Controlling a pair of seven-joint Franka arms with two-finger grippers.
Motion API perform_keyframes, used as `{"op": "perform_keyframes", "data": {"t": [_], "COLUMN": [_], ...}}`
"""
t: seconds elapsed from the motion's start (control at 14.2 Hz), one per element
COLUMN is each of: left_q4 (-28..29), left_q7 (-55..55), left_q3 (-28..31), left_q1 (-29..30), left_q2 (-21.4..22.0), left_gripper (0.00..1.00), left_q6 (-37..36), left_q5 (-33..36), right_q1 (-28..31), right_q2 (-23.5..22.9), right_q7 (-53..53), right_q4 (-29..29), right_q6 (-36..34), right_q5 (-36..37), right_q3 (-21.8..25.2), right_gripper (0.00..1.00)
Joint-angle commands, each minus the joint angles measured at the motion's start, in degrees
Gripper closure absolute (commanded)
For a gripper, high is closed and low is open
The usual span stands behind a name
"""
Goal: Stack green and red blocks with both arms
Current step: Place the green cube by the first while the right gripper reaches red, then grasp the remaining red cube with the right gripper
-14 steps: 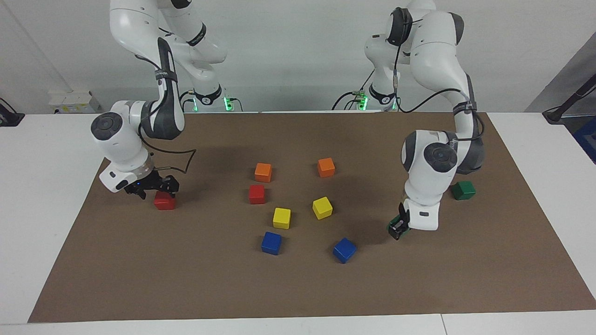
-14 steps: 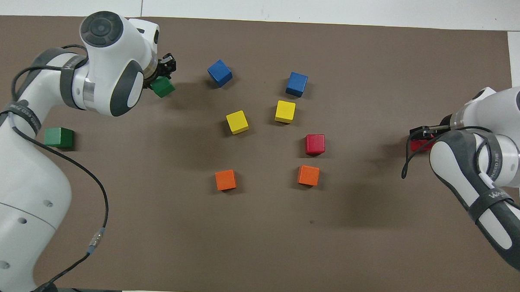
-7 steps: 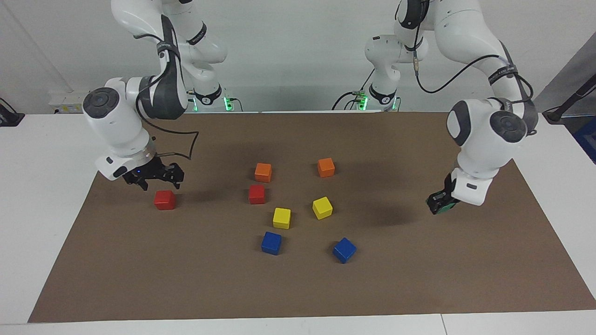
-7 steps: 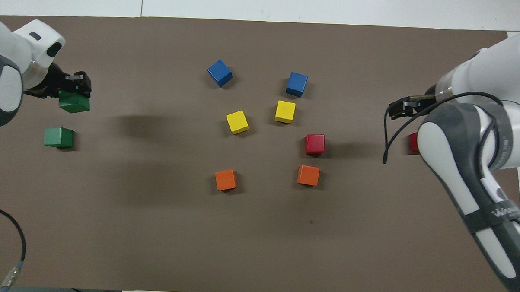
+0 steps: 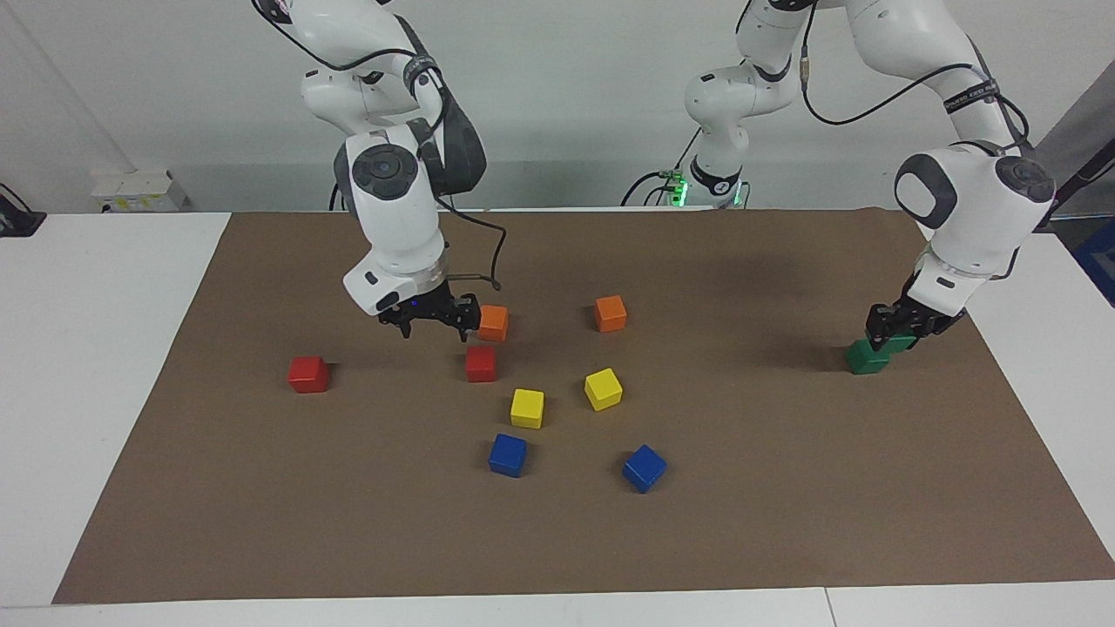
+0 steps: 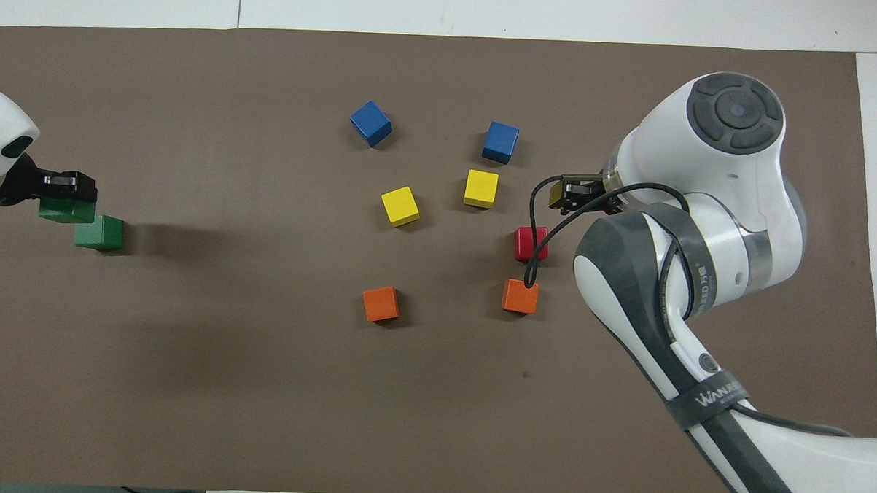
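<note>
Left gripper (image 5: 902,326): jaws closed on a green block (image 5: 902,341), held in the air over the second green block (image 5: 866,358), which sits on the mat (image 5: 784,522) at the left arm's end of the desk (image 5: 104,279). Right gripper (image 5: 431,315): jaws spread wide and empty, over the mat beside an orange block (image 5: 493,323) and above one red block (image 5: 480,363). The other red block (image 5: 308,374) lies alone toward the right arm's end. Yellow and blue blocks sit farther from the robots.
</note>
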State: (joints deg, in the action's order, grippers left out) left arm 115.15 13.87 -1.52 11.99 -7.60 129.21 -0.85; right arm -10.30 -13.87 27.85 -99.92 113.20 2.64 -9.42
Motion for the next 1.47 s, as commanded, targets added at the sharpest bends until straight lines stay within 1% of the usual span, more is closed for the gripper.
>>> {"op": "perform_keyframes", "data": {"t": [0.0, 0.14, 0.35, 0.42, 0.56, 0.7, 0.77, 0.98, 1.12, 1.26, 1.4], "left_q4": [5.08, 6.30, 11.31, 11.58, 11.50, 11.41, 11.32, 10.10, 7.99, 7.11, 6.40], "left_q7": [3.26, 3.36, 3.18, 3.09, 2.92, 2.92, 2.92, 0.56, -4.27, -5.08, -5.34], "left_q3": [-0.50, -0.50, -0.50, -0.50, -0.50, -0.42, -0.42, -0.33, -0.15, -0.06, 0.02], "left_q1": [1.81, 2.08, 2.25, 2.25, 2.25, 2.25, 2.25, 1.91, 1.29, 1.37, 1.37], "left_q2": [3.47, 3.64, 4.87, 4.87, 4.61, 4.17, 3.91, 3.03, 2.59, 2.50, 0.75], "left_gripper": [1.00, 1.00, 1.00, 1.00, 1.00, 1.00, 1.00, 1.00, 1.00, 1.00, 1.00], "left_q6": [3.85, 5.51, 13.23, 13.61, 13.70, 13.78, 13.78, 12.56, 9.32, 7.02, 6.93], "left_q5": [-2.04, -2.05, -2.05, -2.05, -2.39, -6.68, -7.05, -7.23, -7.06, -6.71, -5.83], "right_q1": [-1.21, -1.39, -1.56, -2.17, -2.62, -3.23, -3.23, -3.41, -3.41, -3.41, -3.41], "right_q2": [-1.68, -2.04, -2.39, -2.48, -2.65, -3.44, -3.62, -4.24, -4.41, -4.50, -4.76], "right_q7": [2.56, 3.00, 4.58, 5.11, 6.77, 7.22, 7.74, 8.37, 8.36, 8.36, 8.36], "right_q4": [-1.06, -2.38, -3.52, -3.96, -5.97, -6.69, -6.69, -7.38, -8.53, -9.84, -10.38], "right_q6": [4.21, 6.41, 7.64, 8.17, 10.97, 12.48, 12.66, 14.32, 15.91, 17.66, 18.81], "right_q5": [-0.01, -0.01, -0.18, -0.27, -0.36, -0.36, -0.36, -0.36, -0.36, -0.36, -0.36], "right_q3": [0.10, 0.02, 0.02, 0.02, 0.02, 0.02, 0.02, 0.02, 0.02, 0.02, 0.02], "right_gripper": [0.05, 0.06, 0.07, 0.08, 0.08, 0.08, 0.08, 0.08, 0.08, 0.08, 0.08]}}
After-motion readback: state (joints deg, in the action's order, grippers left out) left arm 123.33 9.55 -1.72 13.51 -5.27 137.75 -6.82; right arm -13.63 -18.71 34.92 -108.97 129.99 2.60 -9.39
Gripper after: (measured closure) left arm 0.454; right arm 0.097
